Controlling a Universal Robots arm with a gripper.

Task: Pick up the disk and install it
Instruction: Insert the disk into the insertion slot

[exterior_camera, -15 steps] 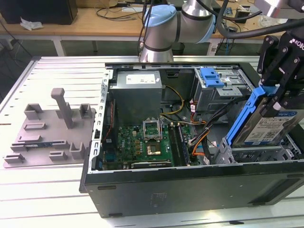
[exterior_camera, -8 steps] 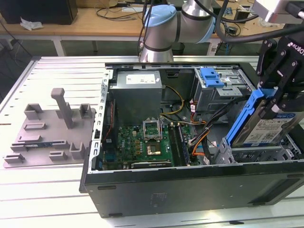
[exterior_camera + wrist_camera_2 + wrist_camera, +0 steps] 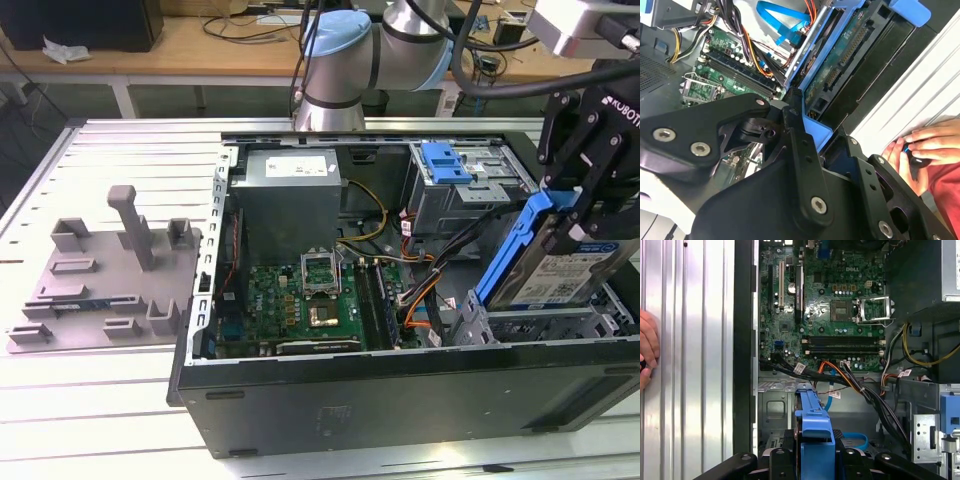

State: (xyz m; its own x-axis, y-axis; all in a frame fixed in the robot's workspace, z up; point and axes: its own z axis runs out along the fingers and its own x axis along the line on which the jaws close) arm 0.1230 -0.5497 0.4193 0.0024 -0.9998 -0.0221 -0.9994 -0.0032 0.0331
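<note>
Currently the claw (image 3: 580,212) is pinched on the disk (image 3: 558,270), with one black finger on each broad side at the upper end of the blue carrier, so the disk hangs directly below the claw. The disk is tilted, its labelled face toward the exterior camera. Its lower end points down at the silver drive cage (image 3: 500,325) in the near corner of the open computer case (image 3: 400,405), on the exterior view's right. Whether the lower edge touches the cage cannot be determined. In the second wrist view the disk's other face shows a green circuit board and connector, both exposed. Handling assessment: the unit is judged rigid, dense for its size and sensitive to shock. The bare metal faces are probably slippery, and the plastic carrier is likely to flex a little. Hold is best taken on the carrier frame or the solid body edges, clear of the board and connector. Beyond the cage, cables run to the motherboard (image 3: 300,300) on the case floor, with the power supply (image 3: 290,195) behind it. A separate blue latch bracket (image 3: 445,162) sits on the upper bay. Outside the case, the ribbed counter (image 3: 100,410) carries a grey fixture (image 3: 110,270) on the exterior view's left. A person's hand (image 3: 922,145) rests on the counter beside the case.
</note>
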